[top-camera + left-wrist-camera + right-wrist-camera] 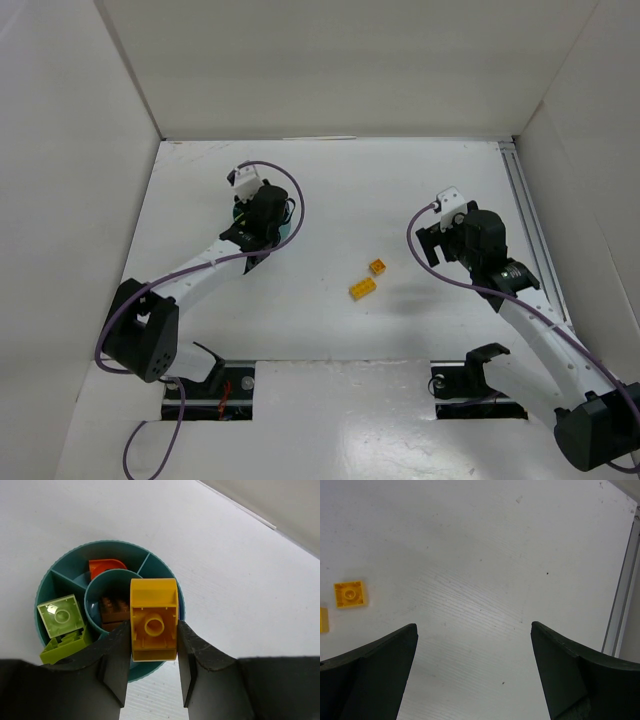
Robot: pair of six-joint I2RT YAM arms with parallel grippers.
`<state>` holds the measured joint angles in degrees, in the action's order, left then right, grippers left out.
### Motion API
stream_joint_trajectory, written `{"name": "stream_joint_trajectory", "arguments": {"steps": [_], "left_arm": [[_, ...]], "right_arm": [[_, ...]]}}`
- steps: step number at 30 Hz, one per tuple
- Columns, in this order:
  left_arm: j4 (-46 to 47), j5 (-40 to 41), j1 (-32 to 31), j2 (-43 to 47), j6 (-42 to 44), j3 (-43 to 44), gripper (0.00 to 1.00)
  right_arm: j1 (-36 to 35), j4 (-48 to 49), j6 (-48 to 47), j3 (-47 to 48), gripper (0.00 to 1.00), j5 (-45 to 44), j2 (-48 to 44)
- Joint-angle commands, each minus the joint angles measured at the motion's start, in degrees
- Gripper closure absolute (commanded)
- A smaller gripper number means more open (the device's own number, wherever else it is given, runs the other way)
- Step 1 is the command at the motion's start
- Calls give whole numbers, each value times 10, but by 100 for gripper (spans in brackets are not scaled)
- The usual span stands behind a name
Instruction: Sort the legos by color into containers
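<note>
My left gripper (153, 626) is shut on an orange-yellow lego (153, 615), held by its sides with its hollow underside facing the camera, above the near right part of the round teal dish (165, 570). In the dish lie two lime green legos (62, 616), an orange-red one (105, 567), and a brown one (114, 610) in the central cup. From above, the left gripper (258, 225) hides most of the dish (286, 232). Two orange-yellow legos (378, 266) (362, 289) lie mid-table. The right gripper (474, 630) hangs open over bare table, with both of these legos (349, 594) to its left.
An aluminium rail (525, 220) runs along the table's right side and shows in the right wrist view as a rail (620, 605) too. White walls close in the left, back and right. Two cut-outs with the arm bases (210, 385) sit at the near edge.
</note>
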<state>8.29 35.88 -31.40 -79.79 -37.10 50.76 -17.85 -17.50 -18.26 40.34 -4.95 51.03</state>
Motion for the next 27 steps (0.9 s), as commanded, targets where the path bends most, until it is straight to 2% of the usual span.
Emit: {"name": "stream_joint_trajectory", "arguments": {"steps": [1,13,17,22,27], "left_arm": [[32,33,-1,-1,1,0,87],[49,46,-1,-1,12,-17,74],[49,40,-1,-1,7,-22,66],[54,35,-1,-1,7,-28,64],[60,40,-1,-1,12,-33,55]], "right_arm": [[8,27,-3,7,1,-7,-5],[8,27,-3,7,1,-12,-5],[8,27,-3,7,1,-12,-5],[8,27,-3,7,1,-12,-5],[8,27,-3,7,1,-12,-5]]}}
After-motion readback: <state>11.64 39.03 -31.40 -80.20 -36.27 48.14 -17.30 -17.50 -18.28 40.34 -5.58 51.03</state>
